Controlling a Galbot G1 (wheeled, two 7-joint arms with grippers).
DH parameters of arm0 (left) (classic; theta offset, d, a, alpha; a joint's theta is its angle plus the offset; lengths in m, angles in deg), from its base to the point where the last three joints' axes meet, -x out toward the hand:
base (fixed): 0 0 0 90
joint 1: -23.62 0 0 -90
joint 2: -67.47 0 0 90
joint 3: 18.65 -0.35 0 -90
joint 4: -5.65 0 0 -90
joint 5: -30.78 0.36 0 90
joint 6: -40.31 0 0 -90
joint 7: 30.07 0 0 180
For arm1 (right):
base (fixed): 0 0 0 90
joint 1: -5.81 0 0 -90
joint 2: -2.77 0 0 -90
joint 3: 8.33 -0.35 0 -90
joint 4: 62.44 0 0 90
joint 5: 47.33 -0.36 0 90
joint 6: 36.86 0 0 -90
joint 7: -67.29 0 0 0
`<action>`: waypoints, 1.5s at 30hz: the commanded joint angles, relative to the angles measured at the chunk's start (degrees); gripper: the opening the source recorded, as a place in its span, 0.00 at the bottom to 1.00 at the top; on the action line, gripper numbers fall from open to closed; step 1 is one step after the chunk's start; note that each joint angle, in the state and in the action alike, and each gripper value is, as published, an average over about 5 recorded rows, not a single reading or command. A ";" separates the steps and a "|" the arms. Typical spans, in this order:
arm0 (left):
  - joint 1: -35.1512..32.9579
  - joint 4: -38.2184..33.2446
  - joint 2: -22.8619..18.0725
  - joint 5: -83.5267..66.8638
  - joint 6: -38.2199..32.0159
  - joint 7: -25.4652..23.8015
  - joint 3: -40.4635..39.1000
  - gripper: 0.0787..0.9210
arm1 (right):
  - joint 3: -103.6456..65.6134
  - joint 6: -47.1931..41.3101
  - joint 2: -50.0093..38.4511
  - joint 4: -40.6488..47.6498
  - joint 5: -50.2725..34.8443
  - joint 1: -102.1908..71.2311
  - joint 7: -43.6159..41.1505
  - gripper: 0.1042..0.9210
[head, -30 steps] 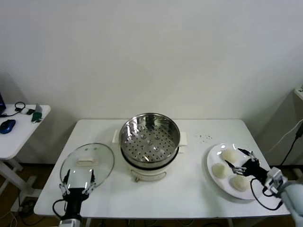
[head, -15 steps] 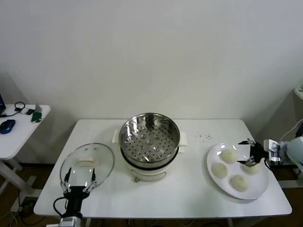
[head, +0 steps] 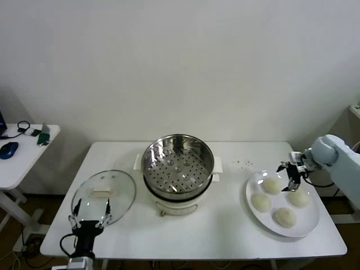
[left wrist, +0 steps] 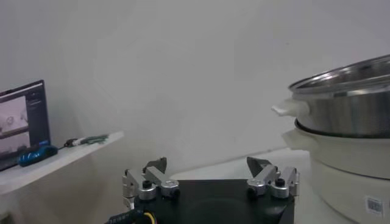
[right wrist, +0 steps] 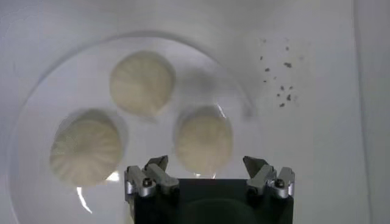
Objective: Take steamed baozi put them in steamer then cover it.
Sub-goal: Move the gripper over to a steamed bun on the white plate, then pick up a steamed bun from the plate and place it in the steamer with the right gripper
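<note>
Your right pincer (head: 289, 175) hangs open over the plate (head: 306, 225) at the counter's right edge, and the nearest baozi (right wrist: 204, 140) lies directly beneath, between its fingers. The empty steamer (head: 178, 163) sits mid-counter. Your left pincer (head: 90, 211), also open, waits at the front-left corner by the cover (head: 104, 194).
</note>
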 commanded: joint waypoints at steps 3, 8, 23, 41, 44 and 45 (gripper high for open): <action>0.05 -0.03 -0.13 0.02 0.19 0.01 0.08 0.88 | 8.94 0.30 6.06 7.52 1.52 6.40 -1.00 0.88; 0.14 0.05 -0.13 0.07 0.24 -0.01 0.10 0.88 | 8.81 0.77 6.76 8.52 2.18 5.41 -0.68 0.88; 0.83 0.70 -0.05 0.05 0.58 0.01 0.37 0.88 | 7.81 2.31 8.82 10.69 3.91 3.56 -0.26 0.88; 0.60 0.80 -0.06 -0.04 0.47 0.10 0.73 0.88 | 7.42 3.98 9.08 11.05 4.90 3.69 -0.26 0.78; 0.53 0.81 -0.10 -0.07 0.43 0.13 0.76 0.88 | 8.60 4.44 8.91 10.42 4.01 5.14 -0.26 0.77; 0.49 0.79 -0.11 -0.08 0.41 0.13 0.77 0.88 | 9.44 4.72 8.81 10.03 3.54 6.01 -0.31 0.77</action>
